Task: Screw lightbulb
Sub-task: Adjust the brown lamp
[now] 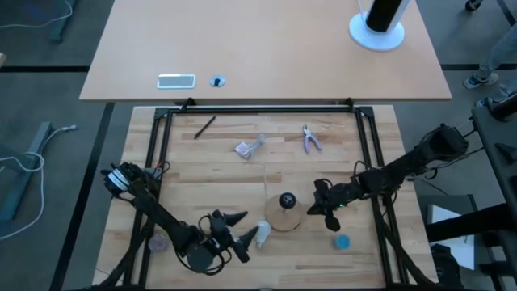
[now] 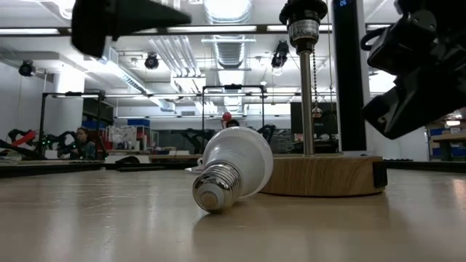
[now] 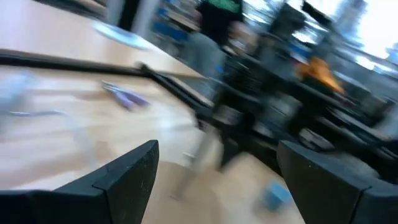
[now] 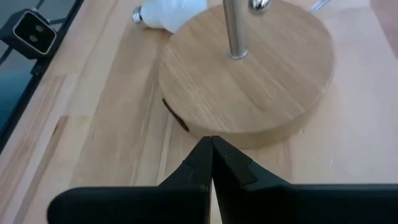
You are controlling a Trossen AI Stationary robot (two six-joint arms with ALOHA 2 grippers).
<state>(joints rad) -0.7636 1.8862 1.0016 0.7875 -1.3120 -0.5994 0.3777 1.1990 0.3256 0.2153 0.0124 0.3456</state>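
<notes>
Pale butcher-block planks [image 1: 226,162] fill the high view, where the lightbulb [image 1: 261,234] lies on its side just beside the round wooden lamp base [image 1: 284,214], not in the black socket [image 1: 286,200]; the left gripper [image 1: 237,232] sits next to the bulb with its fingers spread and nothing between them, and the right gripper [image 1: 321,212] waits on the base's other side. At table height, the low view shows the lightbulb [image 2: 233,173] resting on the tabletop, its screw base [image 2: 213,187] pointing toward the camera, while the socket [image 2: 303,16] stands empty atop the metal post [image 2: 307,102]. Blur spoils the left wrist view, though the two fingers [image 3: 127,176] plainly stand wide apart and hold nothing. From the right wrist, the right gripper [image 4: 211,152] is pinched fully closed on nothing, close to the rim of the lamp base [image 4: 249,81], with the lightbulb [image 4: 166,14] beyond. Judging from this, nothing is done yet: grasping, lifting, aligning and threading the bulb all remain.
</notes>
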